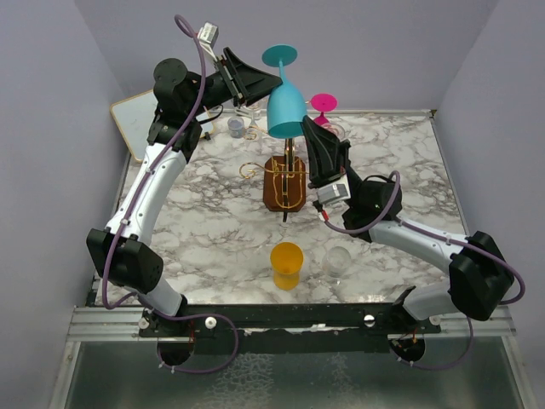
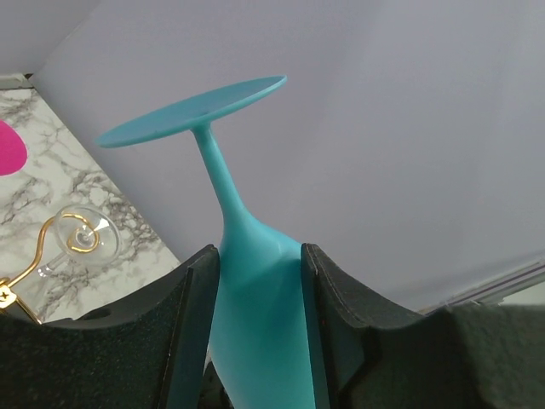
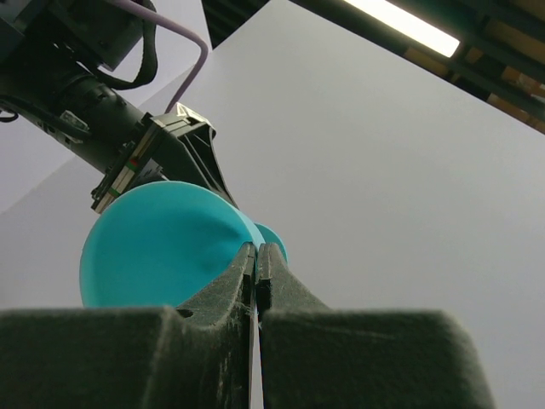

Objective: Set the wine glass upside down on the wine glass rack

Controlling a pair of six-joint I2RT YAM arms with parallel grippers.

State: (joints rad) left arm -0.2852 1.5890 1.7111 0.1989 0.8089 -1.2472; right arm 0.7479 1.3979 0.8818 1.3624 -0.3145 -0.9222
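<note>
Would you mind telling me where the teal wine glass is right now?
In the top view, the teal wine glass hangs upside down in mid-air, gripped by its rim in the right hand, above the gold rack.

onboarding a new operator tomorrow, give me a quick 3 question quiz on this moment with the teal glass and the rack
1. True or false: the teal wine glass is upside down, with its foot on top and its mouth facing down.
2. Pick one. The right gripper is: A) open and empty; B) closed on the glass's bowl; C) closed on the glass's stem.
3. Short answer: is the glass hanging on the wine glass rack yet?

Key:
1. True.
2. B.
3. No. It is in the air, held by the right gripper.
</note>
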